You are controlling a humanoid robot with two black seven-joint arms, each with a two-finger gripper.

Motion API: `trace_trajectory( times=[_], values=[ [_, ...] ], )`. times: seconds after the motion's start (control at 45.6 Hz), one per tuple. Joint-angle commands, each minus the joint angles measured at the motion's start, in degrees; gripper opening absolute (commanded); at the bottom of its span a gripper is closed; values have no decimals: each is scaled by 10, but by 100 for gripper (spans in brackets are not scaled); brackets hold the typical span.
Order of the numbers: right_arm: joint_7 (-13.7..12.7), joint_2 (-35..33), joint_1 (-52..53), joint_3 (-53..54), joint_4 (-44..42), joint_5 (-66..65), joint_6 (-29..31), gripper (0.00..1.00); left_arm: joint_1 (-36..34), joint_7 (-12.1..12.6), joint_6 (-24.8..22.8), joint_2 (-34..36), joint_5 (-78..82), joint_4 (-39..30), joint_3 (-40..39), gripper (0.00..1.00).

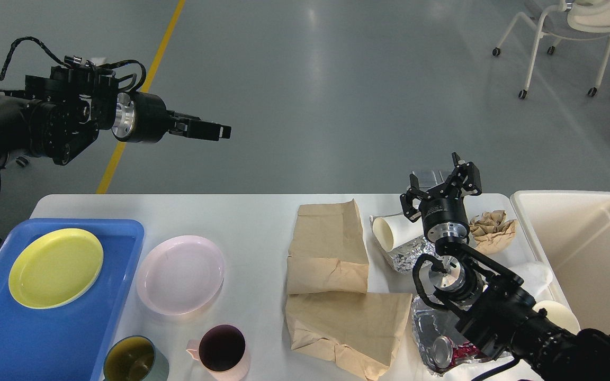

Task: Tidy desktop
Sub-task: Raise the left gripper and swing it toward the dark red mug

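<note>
Tidying under way: the right gripper (445, 182), jaws spread and empty, hovers over the desktop (252, 217), a paper cup (392, 232) lying on foil just below-left of it. To clear that cup well, it should descend squarely, then carry right to the cream bin (575, 233). A yellow plate (56, 267) sits in the blue tray (119, 286). Well above it, the left gripper (215, 129) appears empty; its opening cannot be judged.

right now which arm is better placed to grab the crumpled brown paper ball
Right. The right gripper hovers open just beside the crumpled brown paper ball and the cream rectangular bin; the left gripper is raised over the floor, far off.
</note>
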Motion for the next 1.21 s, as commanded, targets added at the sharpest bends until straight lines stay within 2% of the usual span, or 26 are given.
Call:
trace_trajectory(
  times=[0.0, 0.153, 0.351, 0.416, 0.57, 0.745, 0.876, 0.964, 1.052, 1.095, 1.183],
  values=[
    [0, 0, 0, 0, 0, 0, 0, 100, -49, 0, -8, -34, 1, -106, 48, 100],
    [0, 0, 0, 0, 0, 0, 0, 100, -126, 0, -9, -71, 0, -183, 59, 100],
    [0, 0, 0, 0, 0, 0, 0, 100, -200, -1, -8, -99, 0, -188, 59, 100],
    [0, 0, 1, 0, 0, 0, 0, 100, -211, -10, -9, -106, -2, -187, 58, 100],
    [0, 0, 0, 0, 0, -1, 0, 100, -234, -9, -8, -122, -2, -190, 58, 100],
    [0, 0, 0, 0, 0, 0, 0, 100, -257, -12, -9, -106, -2, -212, 83, 100],
    [0, 0, 1, 0, 1, 0, 0, 100, -294, -14, -12, -99, -2, -278, 84, 100],
    [0, 1, 1, 0, 1, 0, 0, 100, -334, -15, -16, -68, -2, -334, 80, 100],
    [0, 1, 1, 0, 1, 0, 0, 100, -371, -15, -49, -42, -1, -388, 71, 100],
    [0, 1, 1, 0, 1, 0, 0, 100, -381, -9, -84, -36, -2, -393, 65, 100],
    [0, 1, 0, 0, 1, 0, 0, 100, -388, -2, -185, -29, -3, -394, 51, 100]
  ],
)
